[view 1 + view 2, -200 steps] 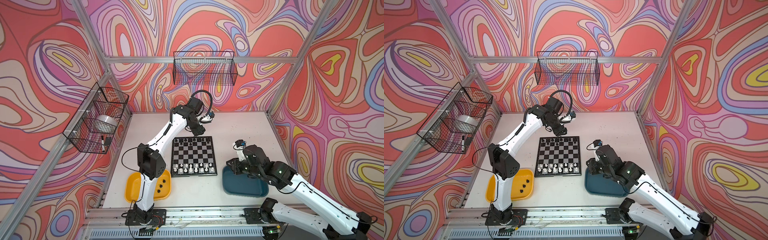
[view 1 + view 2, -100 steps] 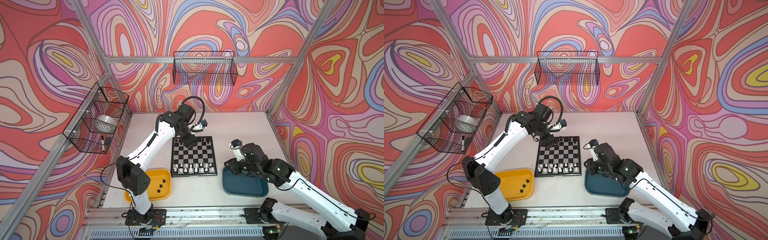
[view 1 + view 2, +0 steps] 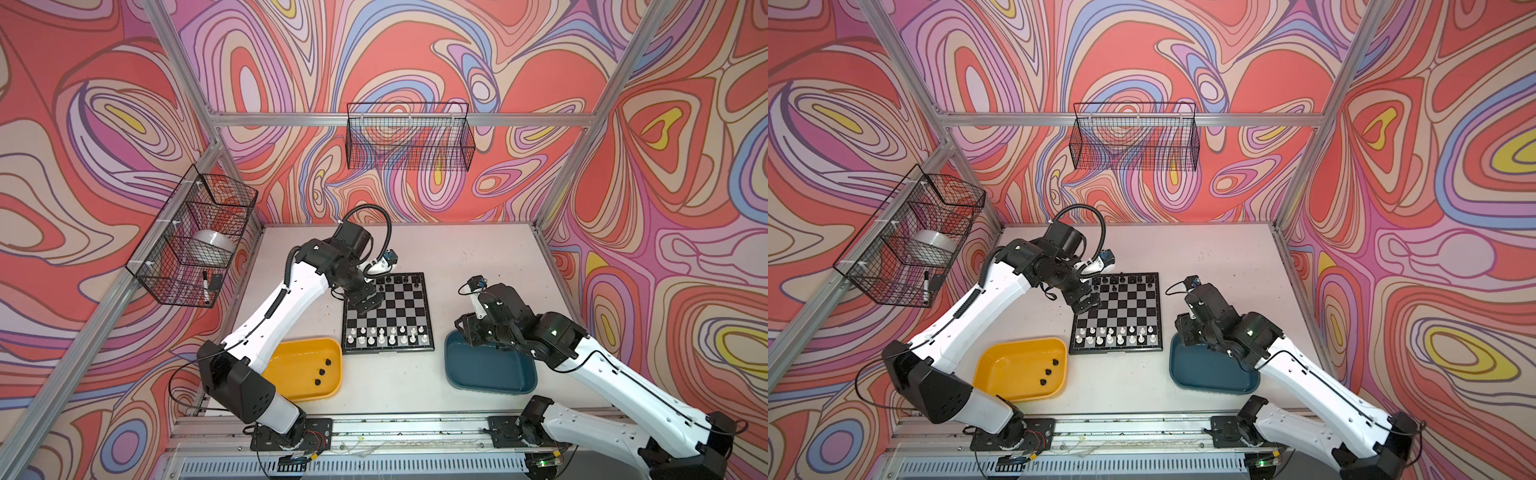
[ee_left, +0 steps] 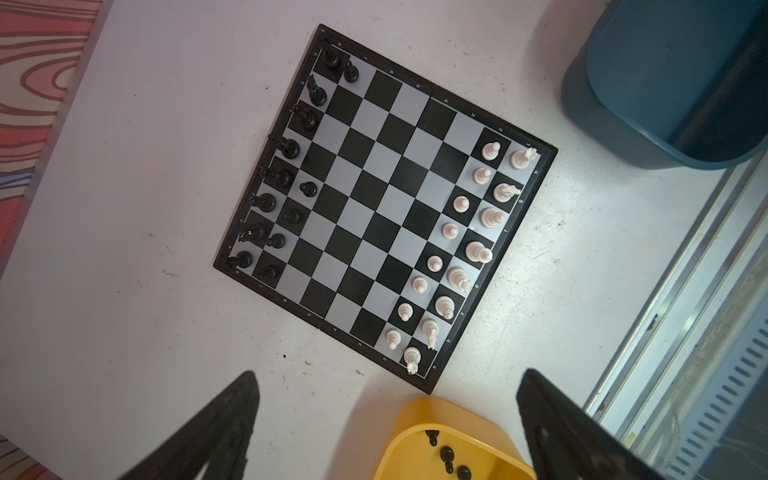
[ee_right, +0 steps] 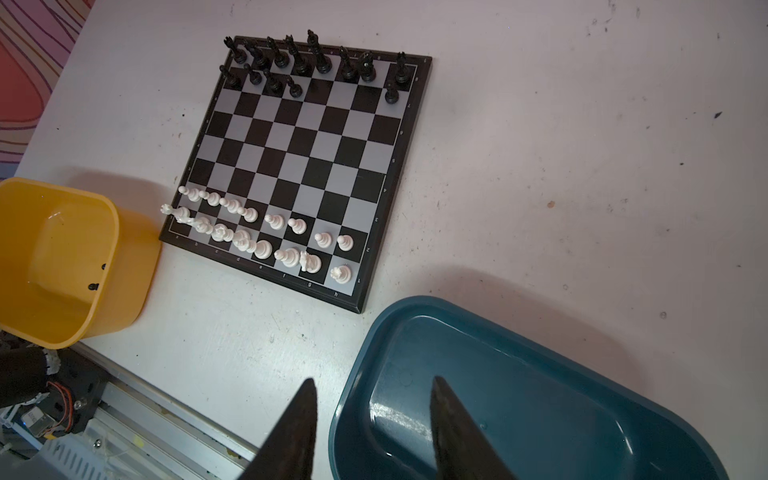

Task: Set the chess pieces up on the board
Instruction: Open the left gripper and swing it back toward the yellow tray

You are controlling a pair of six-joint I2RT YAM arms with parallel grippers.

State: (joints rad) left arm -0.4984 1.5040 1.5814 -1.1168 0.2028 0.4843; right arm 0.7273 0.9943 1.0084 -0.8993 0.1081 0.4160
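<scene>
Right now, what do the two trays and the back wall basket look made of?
Yellow tray: likely moulded plastic, semi-gloss; rounded corners, soft highlights.
Teal tray: same look, glossier; reflections on its floor.
Back basket: probably black coated metal wire; thin see-through grid.

Board (image 3: 1121, 309) between yellow tray (image 3: 1005, 370), teal tray (image 3: 1208, 368); white pieces (image 3: 1120, 336) on near rows; three black pieces (image 3: 1048, 372) in yellow tray.

The board (image 5: 299, 153) looks smooth, with a soft shine. The black pieces (image 5: 322, 62) are shiny plastic; the white pieces (image 5: 286, 257) look duller. The yellow tray (image 5: 133, 257) and teal tray (image 5: 519, 415) beside the board are smooth plastic. The worktop (image 5: 540, 166) is matt and scuffed.
</scene>
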